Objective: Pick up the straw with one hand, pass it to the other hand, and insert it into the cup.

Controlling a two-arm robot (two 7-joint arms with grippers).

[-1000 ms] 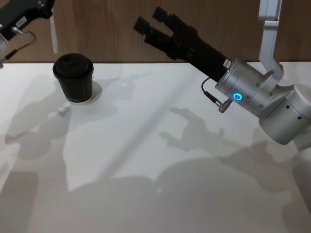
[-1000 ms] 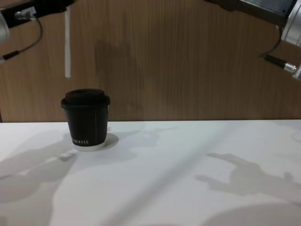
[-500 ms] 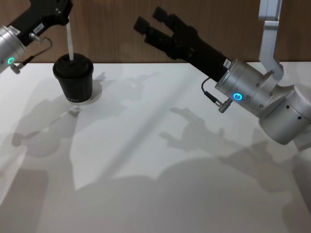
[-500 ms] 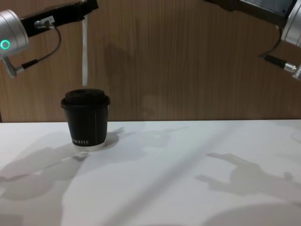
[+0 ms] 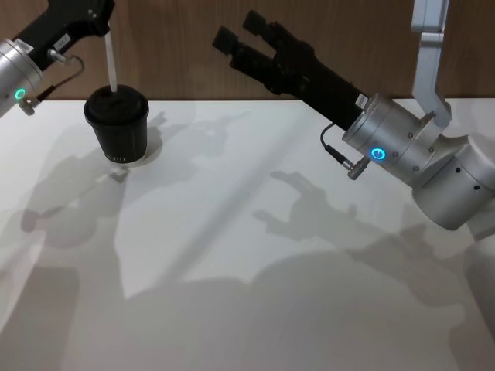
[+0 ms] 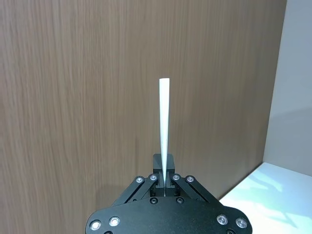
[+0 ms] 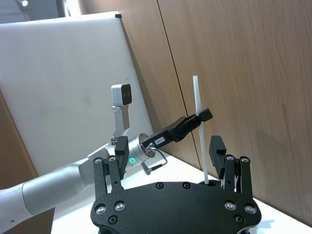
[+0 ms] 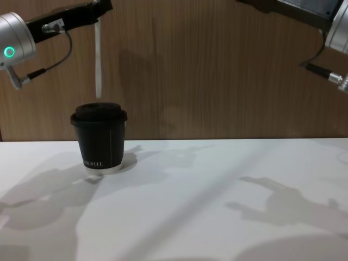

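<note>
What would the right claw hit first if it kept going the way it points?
Probably the wood wall behind the table; the right claw aims up and leftward, above the cup. Depth is unclear.

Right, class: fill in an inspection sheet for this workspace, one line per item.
Surface: white table, shadowed.
Straw: upright, tip just above the lid, not in.
Cup: lidded, upright, on the table's left.
Clutter: nothing seen.
Left gripper: shut on the straw's top, above the cup.
Right gripper: open, held high, apart.
Cables: thin black cable loops at the left wrist.
Surroundings: wood wall behind.
</note>
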